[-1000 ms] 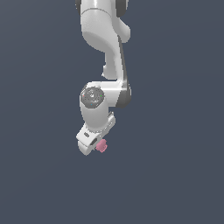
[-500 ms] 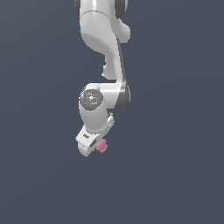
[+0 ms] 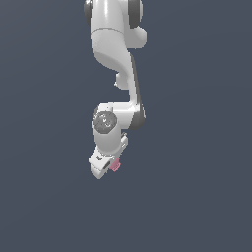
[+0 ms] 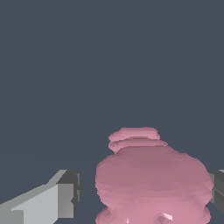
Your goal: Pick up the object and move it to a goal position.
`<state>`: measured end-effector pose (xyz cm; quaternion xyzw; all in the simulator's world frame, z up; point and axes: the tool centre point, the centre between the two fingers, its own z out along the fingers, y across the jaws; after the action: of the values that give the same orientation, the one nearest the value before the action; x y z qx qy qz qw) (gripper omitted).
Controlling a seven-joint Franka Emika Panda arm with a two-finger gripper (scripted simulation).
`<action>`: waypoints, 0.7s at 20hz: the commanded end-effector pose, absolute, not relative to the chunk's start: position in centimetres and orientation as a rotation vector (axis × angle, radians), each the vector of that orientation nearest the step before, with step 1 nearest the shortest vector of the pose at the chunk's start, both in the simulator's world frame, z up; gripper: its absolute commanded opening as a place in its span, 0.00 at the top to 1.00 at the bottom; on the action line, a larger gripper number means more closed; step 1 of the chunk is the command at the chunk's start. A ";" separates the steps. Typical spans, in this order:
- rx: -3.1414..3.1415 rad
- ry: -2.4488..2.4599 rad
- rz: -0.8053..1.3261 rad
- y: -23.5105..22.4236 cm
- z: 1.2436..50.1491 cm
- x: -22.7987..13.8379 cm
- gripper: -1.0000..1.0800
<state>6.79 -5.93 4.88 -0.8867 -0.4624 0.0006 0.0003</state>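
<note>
The object [image 4: 151,183] is a matte pink lump with a ribbed, rounded end, and it fills the space between my fingers in the wrist view. One grey finger [image 4: 65,199] stands a small gap away from it; the other finger [image 4: 217,188] shows only as a sliver at the picture's edge, right against the pink. My gripper [image 4: 144,192] is open around it. In the exterior view the object [image 3: 115,167] peeks out beside the white hand of the gripper [image 3: 109,170], which points down at the floor.
A flat dark blue-grey floor [image 3: 197,197] fills both views. The white arm [image 3: 115,59] reaches down from the top of the exterior view.
The wrist and hand have sunk a little toward the floor. The pink object has stayed where it was.
</note>
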 end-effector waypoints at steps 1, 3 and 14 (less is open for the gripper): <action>-2.785 -1.453 0.000 -5.9 4.2 6.8 0.04; -2.785 -1.453 0.000 -6.0 4.0 6.9 0.04; -2.785 -1.453 0.000 -6.0 4.1 7.0 1.00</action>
<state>6.95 -5.95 4.09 -0.8866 -0.4626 0.0002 0.0001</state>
